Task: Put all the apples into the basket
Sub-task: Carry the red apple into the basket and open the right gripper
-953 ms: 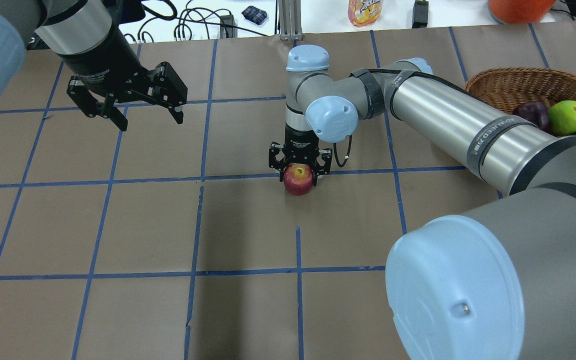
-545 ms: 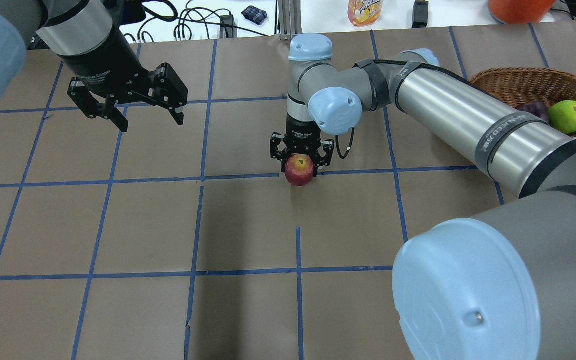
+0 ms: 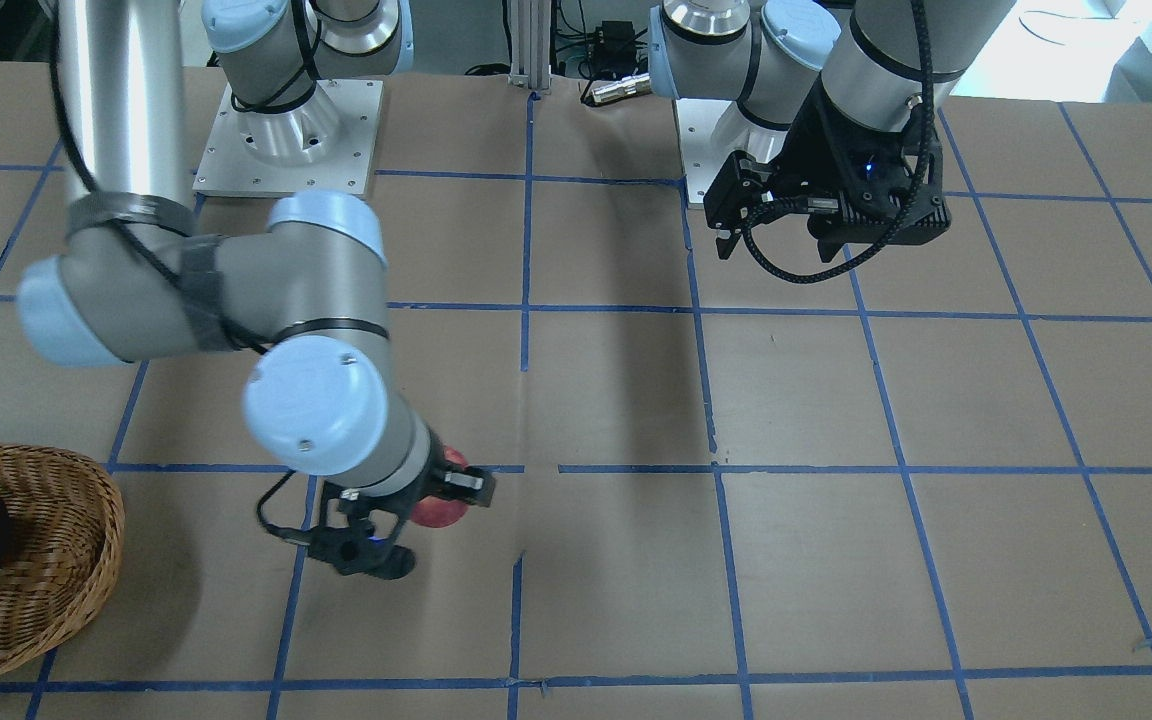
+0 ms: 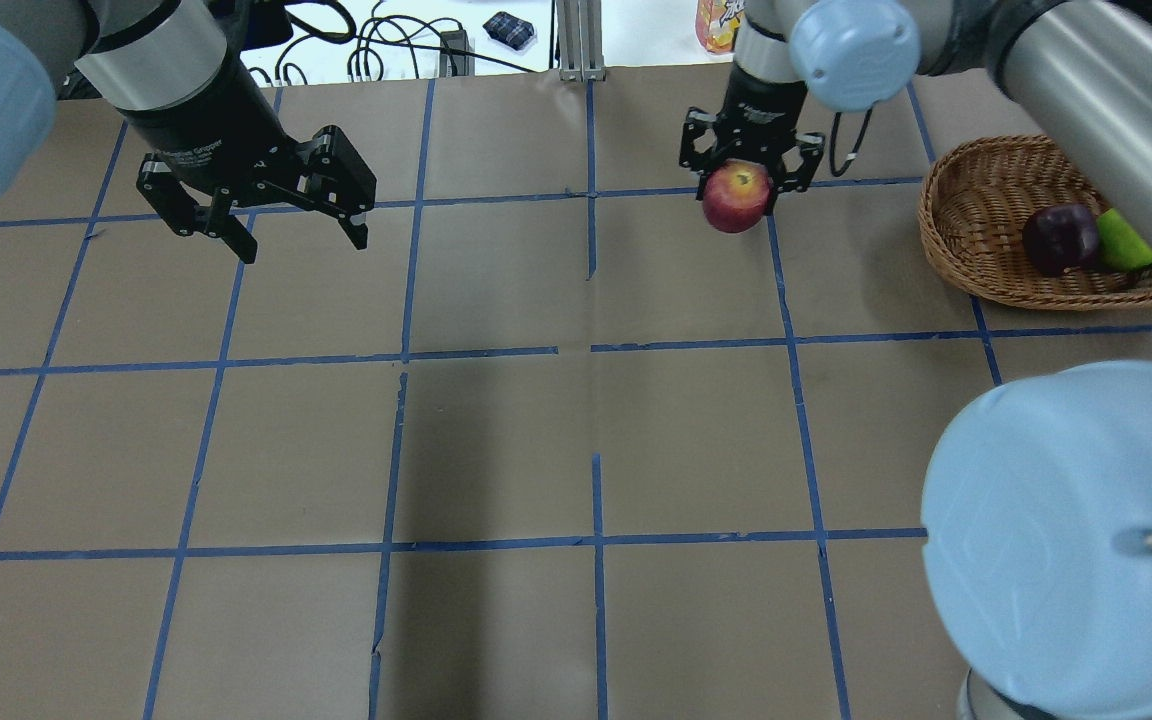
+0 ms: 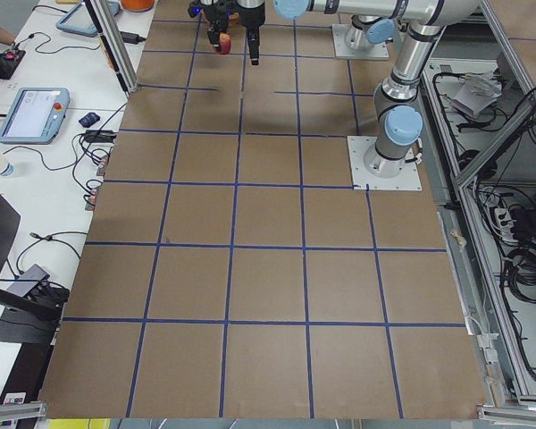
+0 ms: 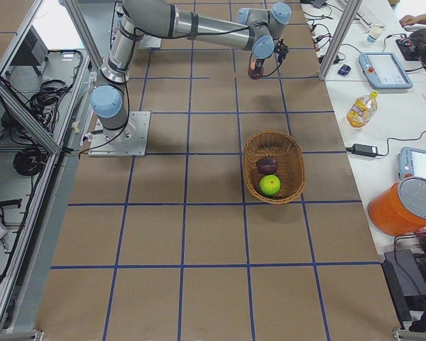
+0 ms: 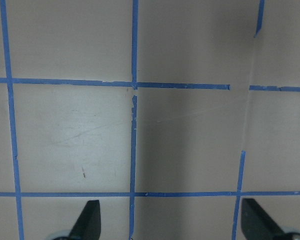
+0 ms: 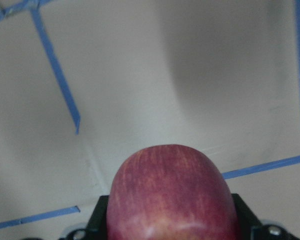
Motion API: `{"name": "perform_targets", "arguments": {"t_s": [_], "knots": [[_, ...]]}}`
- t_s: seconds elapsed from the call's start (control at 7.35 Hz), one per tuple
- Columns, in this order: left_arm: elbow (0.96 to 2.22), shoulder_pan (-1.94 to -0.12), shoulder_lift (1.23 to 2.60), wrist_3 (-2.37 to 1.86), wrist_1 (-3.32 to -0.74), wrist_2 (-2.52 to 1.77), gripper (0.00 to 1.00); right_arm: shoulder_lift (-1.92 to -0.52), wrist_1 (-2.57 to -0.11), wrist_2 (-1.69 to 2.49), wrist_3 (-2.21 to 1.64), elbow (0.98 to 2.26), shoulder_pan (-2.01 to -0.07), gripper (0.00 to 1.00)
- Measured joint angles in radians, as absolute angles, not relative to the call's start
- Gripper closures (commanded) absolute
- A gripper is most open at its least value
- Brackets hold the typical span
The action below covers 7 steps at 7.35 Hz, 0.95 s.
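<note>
A tabletop scene with two robot arms, seen from above and behind the robot. The table (image 4: 496, 450) is covered in brown paper marked with a grid of blue tape.

The right gripper (image 4: 742, 188) is clamped around a red apple (image 4: 734, 202), one finger on each side. The wrist camera shows the apple filling the space between the fingers, with the table surface well below it.

A second ago this same apple was low, near the middle of the table, with the right gripper's fingers around it. It has since been lifted clear of the surface and carried toward the far side of the table and toward the robot's right. The grasp has held through the lift.

The wicker basket (image 4: 939, 222) sits at the robot's right. Inside it lie a maroon apple (image 4: 1058, 238) and, touching it, a green apple (image 4: 1119, 246) partly hidden behind the right arm. The red apple hangs in the air to the left of the basket, apart from its rim and not yet over it.

The left gripper (image 4: 303, 240) hovers over the left part of the table with its fingers spread wide and nothing between them. It has not moved in the last second.

With two apples already in the basket, the red one looks to be the last. What remains is likely a short carry over the rim, a descent, and a release onto a free spot beside the other two.
</note>
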<state>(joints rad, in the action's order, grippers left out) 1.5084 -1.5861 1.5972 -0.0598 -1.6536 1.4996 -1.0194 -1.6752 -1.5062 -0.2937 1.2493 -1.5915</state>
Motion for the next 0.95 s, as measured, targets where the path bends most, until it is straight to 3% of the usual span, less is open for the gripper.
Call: {"name": "perform_targets", "arguments": {"t_s": [0.54,0.95], "knots": [[1.507,-1.586,1.597,-0.060,-1.654,1.499,0.00,-0.987,-1.670,-1.653,0.128,1.235,-1.312,1.00],[1.507,-1.586,1.597,-0.060,-1.654,1.499,0.00,-0.920,-1.727,-1.682,0.259,1.239,-1.228,1.00]]}}
